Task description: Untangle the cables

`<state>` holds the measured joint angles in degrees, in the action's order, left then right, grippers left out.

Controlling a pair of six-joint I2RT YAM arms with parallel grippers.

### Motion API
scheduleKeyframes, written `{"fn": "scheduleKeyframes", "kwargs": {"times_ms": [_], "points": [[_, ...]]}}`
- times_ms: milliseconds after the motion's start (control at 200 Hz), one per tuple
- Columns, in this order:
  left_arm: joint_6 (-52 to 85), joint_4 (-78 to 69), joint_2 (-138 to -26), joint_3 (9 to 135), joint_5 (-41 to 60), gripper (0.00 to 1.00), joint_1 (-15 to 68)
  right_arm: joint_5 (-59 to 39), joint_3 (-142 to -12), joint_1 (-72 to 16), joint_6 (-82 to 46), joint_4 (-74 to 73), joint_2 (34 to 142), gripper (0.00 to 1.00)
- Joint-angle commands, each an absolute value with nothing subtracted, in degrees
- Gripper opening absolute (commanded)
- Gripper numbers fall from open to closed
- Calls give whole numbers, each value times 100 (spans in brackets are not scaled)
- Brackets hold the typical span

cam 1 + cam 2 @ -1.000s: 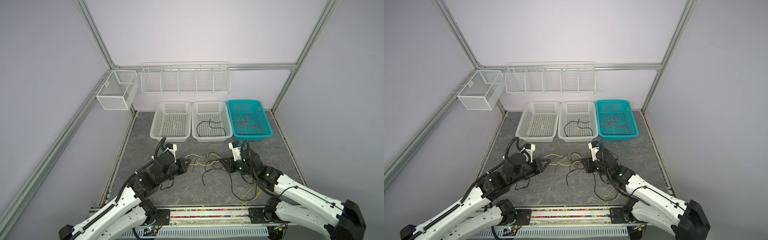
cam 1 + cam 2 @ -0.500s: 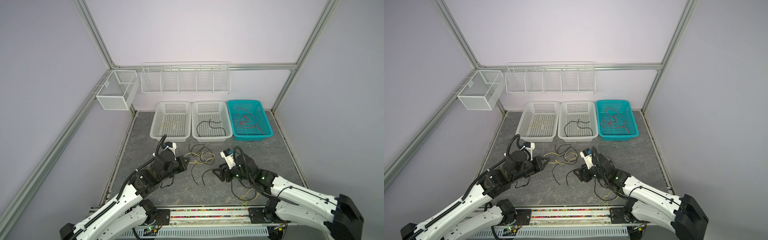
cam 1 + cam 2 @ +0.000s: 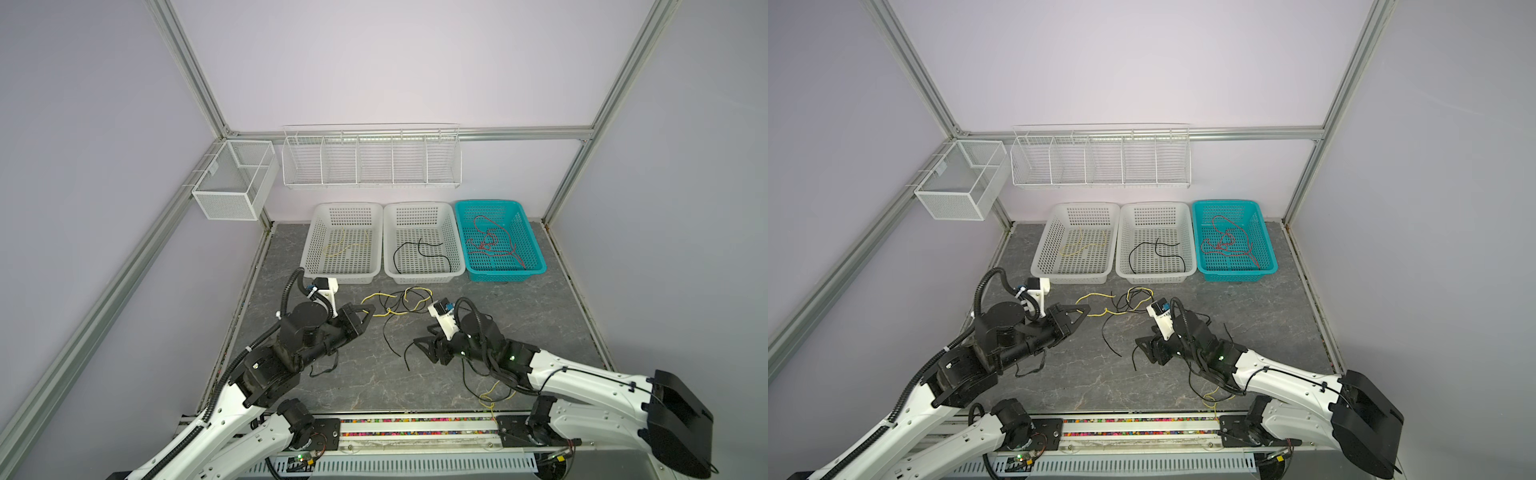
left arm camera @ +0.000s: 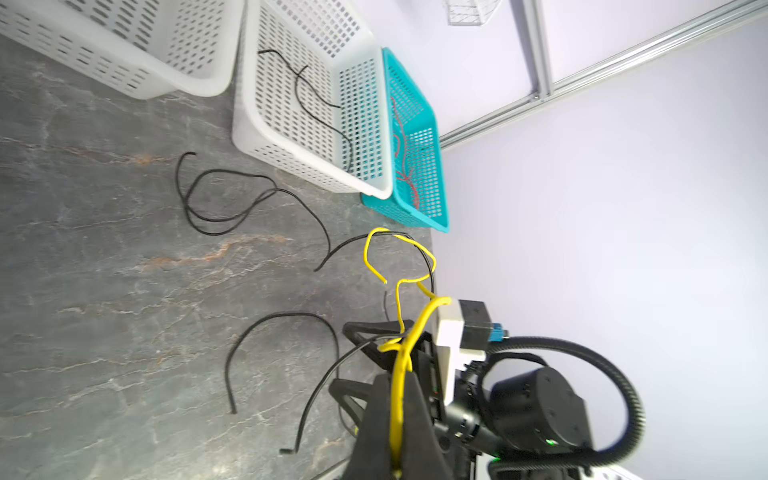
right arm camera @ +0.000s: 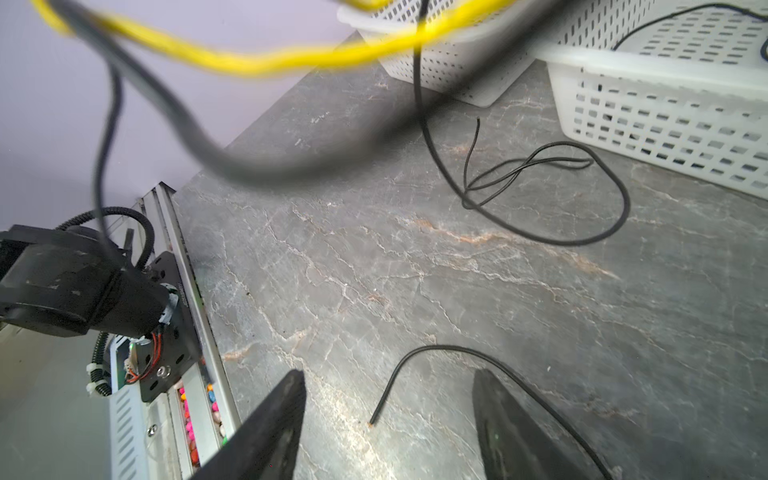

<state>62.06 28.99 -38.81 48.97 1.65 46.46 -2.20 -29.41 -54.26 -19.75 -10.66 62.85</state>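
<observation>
A tangle of yellow and black cables (image 3: 398, 301) (image 3: 1126, 300) lies on the grey floor in front of the baskets. My left gripper (image 3: 368, 310) (image 3: 1085, 310) (image 4: 398, 376) is shut on the yellow cable (image 4: 400, 332), which runs out between its fingers into the tangle. My right gripper (image 3: 423, 340) (image 3: 1143, 343) (image 5: 386, 376) stands open low over the floor. A loose black cable end (image 5: 374, 417) lies on the floor between its fingers, not held. Blurred yellow and black strands (image 5: 266, 62) hang close to the right wrist camera.
Three baskets stand at the back: a white one (image 3: 347, 205) with a yellow cable, a white one (image 3: 417, 204) with a black cable, a teal one (image 3: 488, 203) with red cables. More black and yellow cable (image 3: 490, 392) lies under the right arm near the front rail.
My right gripper has opened, let go of the black cable and drawn back toward the front. The left gripper still holds the yellow cable, and the tangle has shifted slightly.
</observation>
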Motion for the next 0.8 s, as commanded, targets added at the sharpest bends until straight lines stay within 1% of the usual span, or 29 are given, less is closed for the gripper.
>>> {"fn": "scheduleKeyframes", "kwargs": {"times_ms": [0,265,420,560,690,795], "points": [[6607,2813,-3917,5264,504,0,4632,-222,-2800,-5442,-1790,-1529,6064,67],[6515,3282,-4027,6171,600,0,4632,163,-2654,-5447,-1352,-1820,5193,67],[6480,3486,-4208,6522,790,0,4632,511,-2889,-5456,-906,-1392,4942,67],[6468,3575,-4253,6623,834,0,4632,716,-2970,-5508,-569,-1320,4706,67],[6392,3691,-4289,6729,826,0,4632,652,-3175,-5597,-397,-1055,4544,67],[6350,3753,-4463,6849,848,0,4632,204,-3325,-5652,-391,-757,4370,67]]}}
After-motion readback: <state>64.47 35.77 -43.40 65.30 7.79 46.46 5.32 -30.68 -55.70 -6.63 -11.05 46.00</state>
